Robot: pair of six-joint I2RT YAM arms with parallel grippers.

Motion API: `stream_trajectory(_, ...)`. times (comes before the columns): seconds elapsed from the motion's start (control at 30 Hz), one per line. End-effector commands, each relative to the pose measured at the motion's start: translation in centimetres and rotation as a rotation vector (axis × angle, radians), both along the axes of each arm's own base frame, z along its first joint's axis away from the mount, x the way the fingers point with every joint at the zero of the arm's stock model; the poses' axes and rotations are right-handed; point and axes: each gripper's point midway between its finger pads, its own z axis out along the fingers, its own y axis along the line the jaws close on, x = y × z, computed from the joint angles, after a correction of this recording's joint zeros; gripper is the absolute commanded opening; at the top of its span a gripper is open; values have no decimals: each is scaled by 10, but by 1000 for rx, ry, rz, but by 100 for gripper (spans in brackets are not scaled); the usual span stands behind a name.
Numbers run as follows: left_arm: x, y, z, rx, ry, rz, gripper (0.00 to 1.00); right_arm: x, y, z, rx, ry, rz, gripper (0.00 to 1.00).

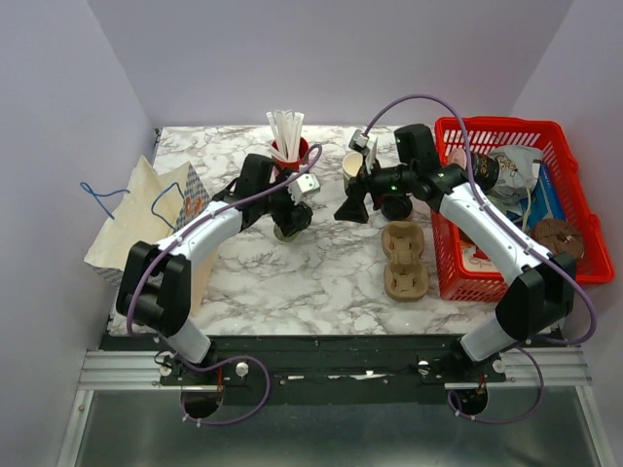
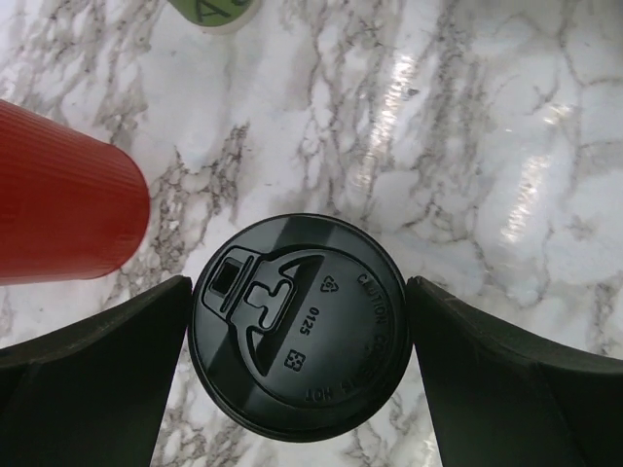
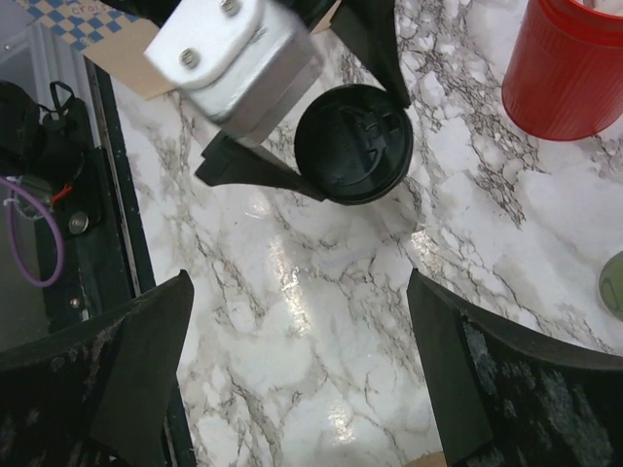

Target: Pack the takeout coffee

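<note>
The black lid [image 2: 299, 326] lies top up on a green cup, and it also shows in the right wrist view [image 3: 352, 144]. My left gripper [image 1: 292, 222] is down over it, and its two fingers [image 2: 107, 375] touch the lid's rim on both sides. The cream cup with a green band [image 1: 352, 170] stands upright behind my right gripper, and its base shows at the top of the left wrist view [image 2: 216, 12]. My right gripper [image 1: 352, 207] is open and empty above bare marble [image 3: 297, 379], to the right of the lid.
The red cup of white straws [image 1: 289, 146] stands just behind the left gripper. A brown pulp cup tray [image 1: 404, 258] lies right of centre. A red basket [image 1: 557, 136] of items stands at the right. A paper bag [image 1: 146, 209] lies at the left.
</note>
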Motion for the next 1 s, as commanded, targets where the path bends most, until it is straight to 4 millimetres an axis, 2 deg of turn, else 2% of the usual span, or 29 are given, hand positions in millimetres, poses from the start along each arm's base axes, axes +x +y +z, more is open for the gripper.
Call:
stream_trajectory(0.0, 30, 4, -13, 35, 15, 78, 98, -3, -13, 4, -22, -36, -21, 100)
stream_trajectory(0.2, 57, 6, -5, -21, 26, 139, 98, -6, -20, 0, -33, -36, -35, 100)
stream_trajectory(0.4, 61, 16, -1, -61, 36, 175, 96, -6, -23, -4, -37, -29, -40, 100)
stream_trajectory(0.47, 58, 17, -4, -59, 47, 174, 96, -6, -22, -2, -32, -29, -35, 100)
stream_trajectory(0.6, 44, 11, 8, -75, 57, 96, 99, -1, -19, 2, -26, -31, -35, 100)
stream_trajectory(0.63, 46, 11, 14, -69, 44, 93, 99, 0, -18, 1, -27, -29, -34, 100)
stream_trajectory(0.67, 40, 13, 11, -47, 76, 87, 99, 1, -18, -1, -29, -25, -34, 100)
stream_trajectory(0.73, 41, 16, 14, -1, 50, 43, 99, 1, -18, 0, -26, -22, -31, 100)
stream_trajectory(0.97, 5, 39, -9, 178, 80, -112, 99, 1, -19, -5, -33, -14, -41, 100)
